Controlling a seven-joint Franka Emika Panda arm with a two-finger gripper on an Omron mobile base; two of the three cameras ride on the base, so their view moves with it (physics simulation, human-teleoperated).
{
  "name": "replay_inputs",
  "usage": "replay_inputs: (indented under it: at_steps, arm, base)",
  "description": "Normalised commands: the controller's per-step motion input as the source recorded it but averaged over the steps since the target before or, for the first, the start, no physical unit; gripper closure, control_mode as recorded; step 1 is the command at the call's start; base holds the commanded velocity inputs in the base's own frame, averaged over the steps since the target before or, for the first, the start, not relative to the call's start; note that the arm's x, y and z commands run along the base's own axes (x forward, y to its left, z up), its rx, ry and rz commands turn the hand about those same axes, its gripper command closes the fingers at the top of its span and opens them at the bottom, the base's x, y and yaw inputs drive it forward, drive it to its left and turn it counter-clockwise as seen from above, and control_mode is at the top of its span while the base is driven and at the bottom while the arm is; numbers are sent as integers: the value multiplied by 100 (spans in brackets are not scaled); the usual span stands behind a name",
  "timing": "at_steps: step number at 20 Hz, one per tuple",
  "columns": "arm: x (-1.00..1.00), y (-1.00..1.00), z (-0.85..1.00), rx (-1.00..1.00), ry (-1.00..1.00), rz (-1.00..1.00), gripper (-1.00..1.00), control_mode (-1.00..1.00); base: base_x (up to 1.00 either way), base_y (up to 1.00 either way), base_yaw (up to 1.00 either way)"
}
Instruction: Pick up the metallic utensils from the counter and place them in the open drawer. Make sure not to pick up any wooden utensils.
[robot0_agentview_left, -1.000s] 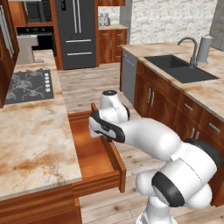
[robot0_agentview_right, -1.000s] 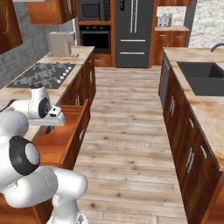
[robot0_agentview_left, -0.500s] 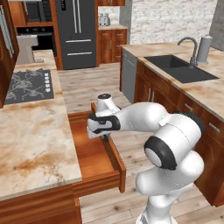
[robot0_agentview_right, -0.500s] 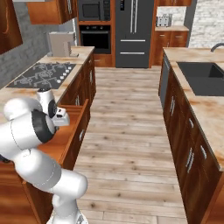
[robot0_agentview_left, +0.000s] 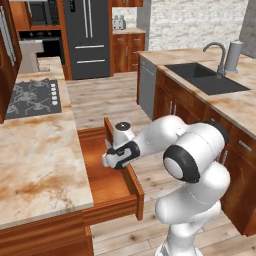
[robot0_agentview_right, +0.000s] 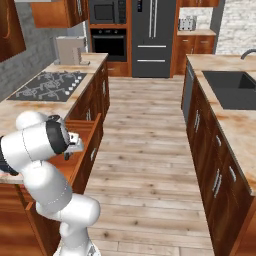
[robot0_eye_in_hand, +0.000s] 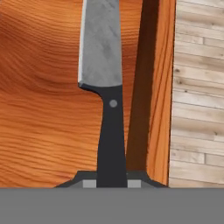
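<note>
The knife (robot0_eye_in_hand: 109, 118), with a black handle and a silver blade, is clamped by its handle in my gripper (robot0_eye_in_hand: 111, 183), which is shut on it. Its blade points out over the flat bottom of the open drawer (robot0_eye_in_hand: 39, 109), close to the drawer's side wall. From the left base view my gripper (robot0_agentview_left: 113, 159) hangs over the open drawer (robot0_agentview_left: 102, 185), beside the beige marbled counter (robot0_agentview_left: 35, 155). In the right base view my gripper (robot0_agentview_right: 75, 145) sits above the drawer's (robot0_agentview_right: 89, 131) front panel, partly hidden by my arm.
A black cooktop (robot0_agentview_left: 30, 97) lies further back on the same counter. Across the wooden floor aisle (robot0_agentview_right: 145, 150) runs a second counter with a dark sink (robot0_agentview_left: 205, 77) and faucet. A fridge (robot0_agentview_left: 90, 35) and an oven stand at the far end.
My hand has sunk a little lower over the drawer with the knife still in it, while my elbow has risen higher. The grip has not changed.
</note>
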Motion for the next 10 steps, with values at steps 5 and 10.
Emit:
replay_inputs:
  at_steps: [5,10]
  arm:
    - [37,-8,-26,0,10,0,100,-100]
    - [26,0,-33,0,12,0,100,-100]
  base:
    - [0,0,0]
    - [0,0,0]
